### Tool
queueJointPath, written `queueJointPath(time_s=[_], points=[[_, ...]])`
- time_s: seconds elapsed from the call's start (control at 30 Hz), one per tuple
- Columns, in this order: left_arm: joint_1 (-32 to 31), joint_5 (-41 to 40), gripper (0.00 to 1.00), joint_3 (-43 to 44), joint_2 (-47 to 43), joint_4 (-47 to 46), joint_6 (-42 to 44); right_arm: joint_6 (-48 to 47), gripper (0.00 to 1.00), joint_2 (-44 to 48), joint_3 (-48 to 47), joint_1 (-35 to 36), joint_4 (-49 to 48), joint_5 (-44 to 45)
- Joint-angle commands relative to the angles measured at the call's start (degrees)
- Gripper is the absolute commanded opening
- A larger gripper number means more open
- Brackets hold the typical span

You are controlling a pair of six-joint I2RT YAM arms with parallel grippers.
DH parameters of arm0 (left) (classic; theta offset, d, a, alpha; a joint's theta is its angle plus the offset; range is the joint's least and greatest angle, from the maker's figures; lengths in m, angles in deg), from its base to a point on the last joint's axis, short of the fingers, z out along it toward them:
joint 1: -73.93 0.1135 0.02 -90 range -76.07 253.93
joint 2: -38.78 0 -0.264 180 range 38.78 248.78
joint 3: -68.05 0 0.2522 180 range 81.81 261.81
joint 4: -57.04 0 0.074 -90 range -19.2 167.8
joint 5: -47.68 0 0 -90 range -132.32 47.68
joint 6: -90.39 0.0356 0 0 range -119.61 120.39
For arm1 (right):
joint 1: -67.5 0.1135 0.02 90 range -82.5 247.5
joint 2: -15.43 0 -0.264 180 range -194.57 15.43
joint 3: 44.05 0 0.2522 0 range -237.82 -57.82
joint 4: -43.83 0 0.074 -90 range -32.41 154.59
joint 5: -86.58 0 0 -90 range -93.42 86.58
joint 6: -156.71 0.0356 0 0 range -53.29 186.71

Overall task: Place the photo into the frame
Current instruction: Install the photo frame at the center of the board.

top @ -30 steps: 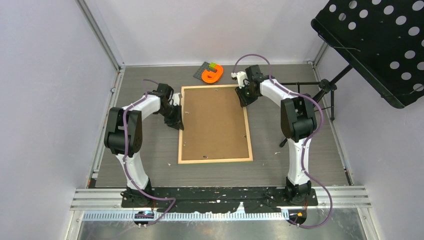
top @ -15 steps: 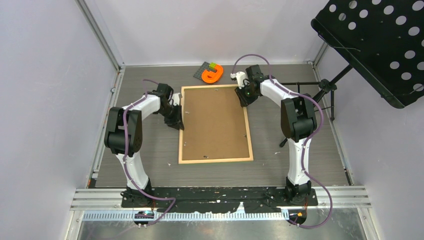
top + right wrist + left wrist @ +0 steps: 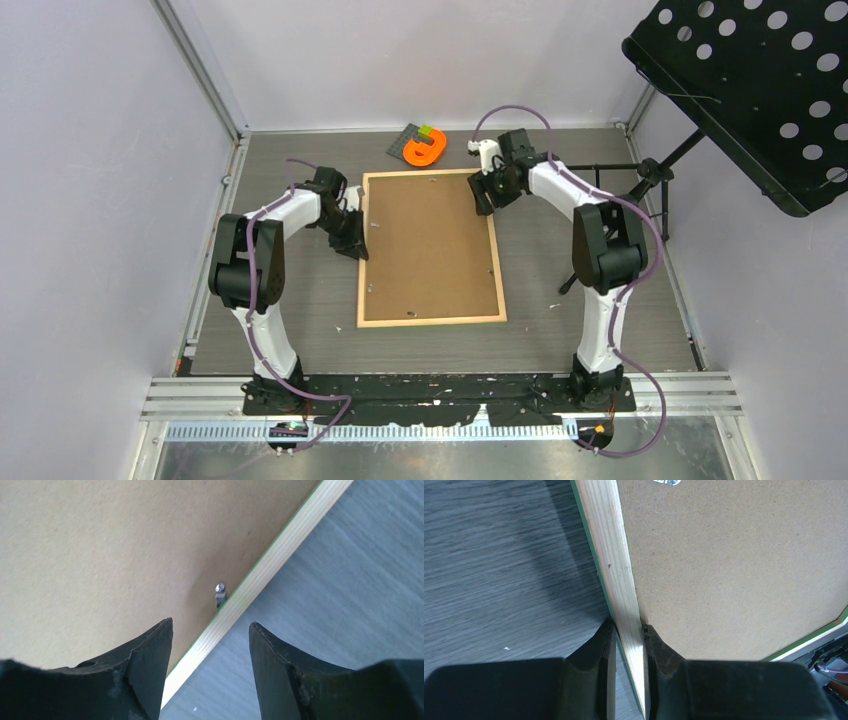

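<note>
The frame [image 3: 361, 270] lies flat on the table with its pale wood face up and a green edge showing. The brown backing board [image 3: 430, 245] fills it. My left gripper [image 3: 352, 243] is shut on the frame's left rail [image 3: 611, 555], with one finger on the outside and one on the board side [image 3: 626, 630]. My right gripper [image 3: 484, 200] is open just above the right rail [image 3: 280, 555] near the far right corner, holding nothing [image 3: 210, 627]. The photo is not visible.
A small metal tab [image 3: 219, 594] sits on the board by the right rail. An orange object [image 3: 426, 148] with a green block lies on a dark pad behind the frame. A black perforated music stand [image 3: 760, 90] overhangs the right side, its pole [image 3: 650, 175] by my right arm.
My right arm has shifted a little to the right and back, its gripper still at the frame's right rail. The left arm and the frame have not moved.
</note>
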Motion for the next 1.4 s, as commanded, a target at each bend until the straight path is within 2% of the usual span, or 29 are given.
queueJointPath(time_s=[0.0, 0.37, 0.6, 0.9, 1.37], points=[[-0.81, 1.25, 0.0, -0.27, 1.31, -2.82, 1.6, 1.45, 0.65, 9.53, 6.61, -0.76, -1.12, -0.25], [-0.59, 1.65, 0.0, -0.29, 1.41, -2.82, 1.6, -6.24, 0.72, 23.84, 26.0, -0.83, 0.95, -4.85], [-0.32, 2.21, 0.0, -0.46, 1.4, -3.02, 1.51, -7.71, 0.72, 27.38, 32.57, 1.05, 1.67, -7.4], [-0.16, 2.57, 0.0, -0.49, 1.44, -3.03, 1.57, -6.97, 0.69, 25.38, 34.41, 3.64, 1.11, -8.1], [-0.13, 2.87, 0.0, -0.41, 1.62, -2.97, 1.6, -4.67, 0.59, 21.82, 32.99, 4.96, -0.99, -5.13]])
